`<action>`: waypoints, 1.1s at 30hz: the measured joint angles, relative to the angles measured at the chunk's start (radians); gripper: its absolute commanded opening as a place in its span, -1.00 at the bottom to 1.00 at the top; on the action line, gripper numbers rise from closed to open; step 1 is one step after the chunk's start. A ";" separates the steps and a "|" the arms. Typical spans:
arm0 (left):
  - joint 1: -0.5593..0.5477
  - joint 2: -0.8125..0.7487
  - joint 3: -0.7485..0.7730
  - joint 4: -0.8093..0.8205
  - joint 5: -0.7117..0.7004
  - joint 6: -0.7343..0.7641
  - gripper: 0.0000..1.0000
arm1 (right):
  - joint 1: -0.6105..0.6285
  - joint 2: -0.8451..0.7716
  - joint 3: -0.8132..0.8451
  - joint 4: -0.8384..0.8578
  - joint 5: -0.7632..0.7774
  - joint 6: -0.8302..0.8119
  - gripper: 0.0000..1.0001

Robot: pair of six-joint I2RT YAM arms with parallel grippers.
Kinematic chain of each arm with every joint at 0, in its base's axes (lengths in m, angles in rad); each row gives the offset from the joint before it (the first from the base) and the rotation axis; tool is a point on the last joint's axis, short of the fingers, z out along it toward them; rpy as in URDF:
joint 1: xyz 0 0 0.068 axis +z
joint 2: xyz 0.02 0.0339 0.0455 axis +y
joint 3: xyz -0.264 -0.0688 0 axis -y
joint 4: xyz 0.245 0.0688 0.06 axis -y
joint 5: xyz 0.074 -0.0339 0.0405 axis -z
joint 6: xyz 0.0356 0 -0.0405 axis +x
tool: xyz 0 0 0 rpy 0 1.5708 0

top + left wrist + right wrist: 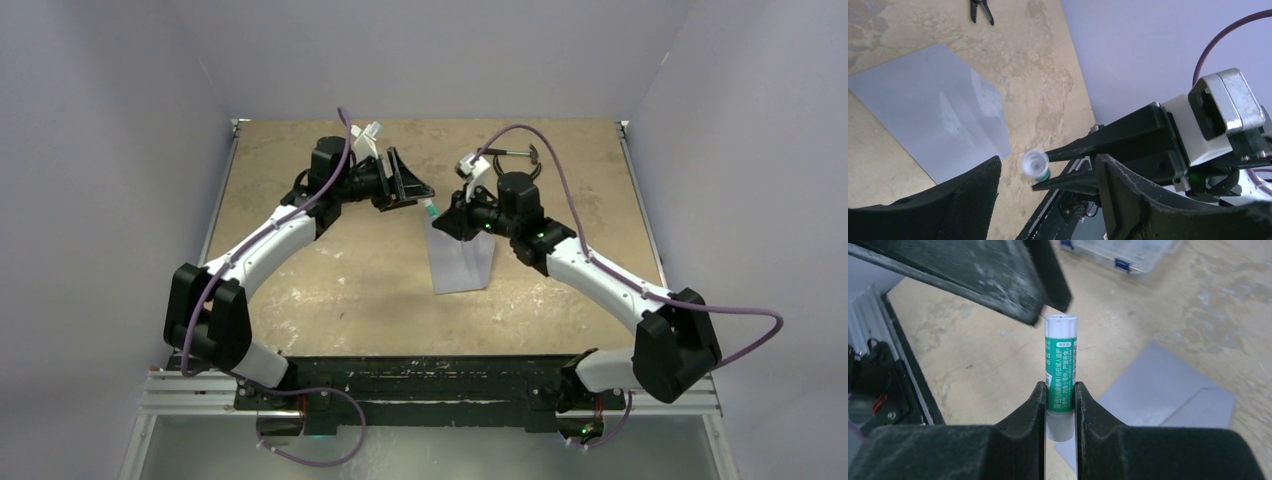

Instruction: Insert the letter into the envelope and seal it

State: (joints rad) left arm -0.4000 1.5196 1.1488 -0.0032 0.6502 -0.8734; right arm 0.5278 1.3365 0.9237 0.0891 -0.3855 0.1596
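1. Tabletop (330, 290), mottled tan, carried everything; both arms reached in over its middle, well clear of the near edge.
2. The envelope (462, 262) lay flat near the tabletop's centre, slightly toward the right edge, directly below the two wrists. That probably kept it within reach for gluing. Whether its flap was down could not be told.
3. The letter was not visible anywhere; it was likely already inside the envelope.
4. A clear compartment box (1120, 252) sat toward the far side, apart from the work.
5. The left gripper (1048, 160) had its jaws wide and held nothing. They sat on either side of the stick's capped end without touching it, apparently lining up to pull the cap.
6. The right gripper (1060, 390) was clamped on the lower body of the stick and held it out toward the left gripper, so the cap end stayed free.
7. Black pliers (515, 155) lay near the far edge, not in use.
8. The glue stick (1060, 370), green-labelled with a white cap on, hung above the envelope's far end.
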 measured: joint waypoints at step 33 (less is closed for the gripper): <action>0.000 -0.107 -0.134 0.073 0.185 -0.064 -1.00 | 0.093 -0.094 0.117 -0.151 0.009 -0.137 0.97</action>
State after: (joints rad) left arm -0.3996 1.4128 1.0149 0.0700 0.8349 -0.9371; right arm 0.6212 1.2427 1.0412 -0.0616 -0.3763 0.0231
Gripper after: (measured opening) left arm 0.237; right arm 0.963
